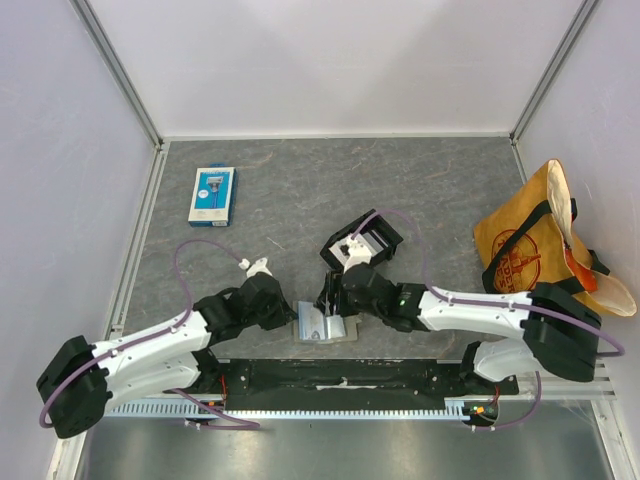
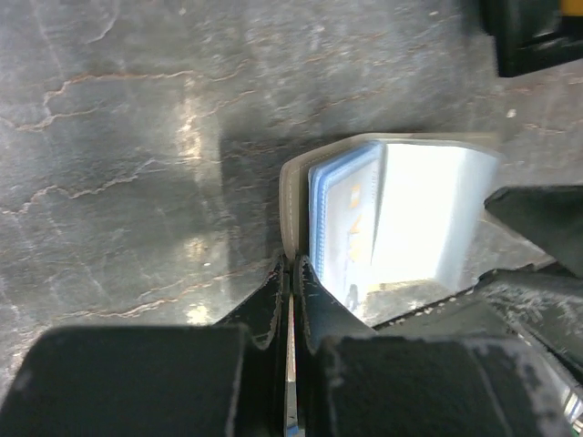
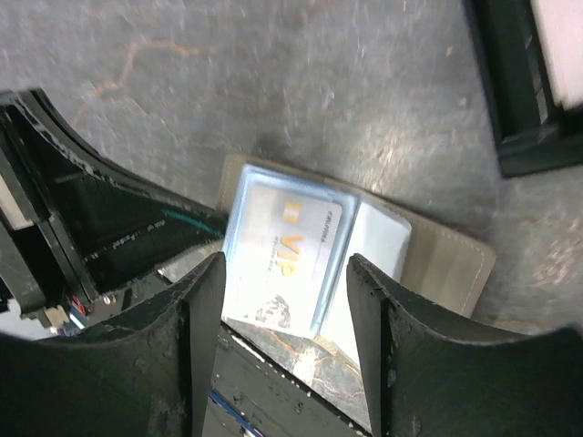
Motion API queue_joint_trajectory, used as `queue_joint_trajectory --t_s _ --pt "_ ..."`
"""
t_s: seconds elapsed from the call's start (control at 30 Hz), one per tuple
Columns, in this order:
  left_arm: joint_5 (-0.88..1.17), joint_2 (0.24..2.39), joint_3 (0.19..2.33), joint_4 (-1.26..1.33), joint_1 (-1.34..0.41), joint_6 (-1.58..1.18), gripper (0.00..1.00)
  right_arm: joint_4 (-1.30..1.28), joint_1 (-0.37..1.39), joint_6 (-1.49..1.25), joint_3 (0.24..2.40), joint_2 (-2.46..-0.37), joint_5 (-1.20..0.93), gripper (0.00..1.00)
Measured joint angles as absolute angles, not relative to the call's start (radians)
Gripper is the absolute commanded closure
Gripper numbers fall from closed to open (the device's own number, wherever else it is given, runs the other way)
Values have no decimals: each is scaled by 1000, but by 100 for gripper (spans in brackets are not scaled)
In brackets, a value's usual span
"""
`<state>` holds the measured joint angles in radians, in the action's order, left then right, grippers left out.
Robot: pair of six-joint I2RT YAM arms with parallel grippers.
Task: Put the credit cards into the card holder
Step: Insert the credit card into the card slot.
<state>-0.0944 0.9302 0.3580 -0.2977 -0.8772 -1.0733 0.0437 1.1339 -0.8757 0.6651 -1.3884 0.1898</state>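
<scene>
The card holder (image 1: 325, 328) is laid open between both arms, at 4 o'clock from the left gripper (image 2: 290, 273), which is pinched shut on its edge. The right gripper (image 3: 284, 296), jaws spread, is poised directly over a pale blue credit card (image 3: 284, 241) on the holder, with the long axis set roughly 12-to-6.

At 6 o'clock on table (image 1: 300, 180): card holder (image 1: 325, 328), card (image 3: 287, 250) in it. From holder: tray (image 1: 378, 236) 1 o'clock, pack (image 1: 212, 194) 11, bag (image 1: 520, 245) 2.
</scene>
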Motion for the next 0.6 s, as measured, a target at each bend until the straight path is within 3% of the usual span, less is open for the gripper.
queue_joint_trajectory --t_s 0.33,0.6 --pt "-80 911 472 -377 -877 -1035 98 -113 1048 -748 802 -1322 226 34" --pt "-77 931 475 -397 -877 -1027 98 -207 780 -591 907 -1318 199 24"
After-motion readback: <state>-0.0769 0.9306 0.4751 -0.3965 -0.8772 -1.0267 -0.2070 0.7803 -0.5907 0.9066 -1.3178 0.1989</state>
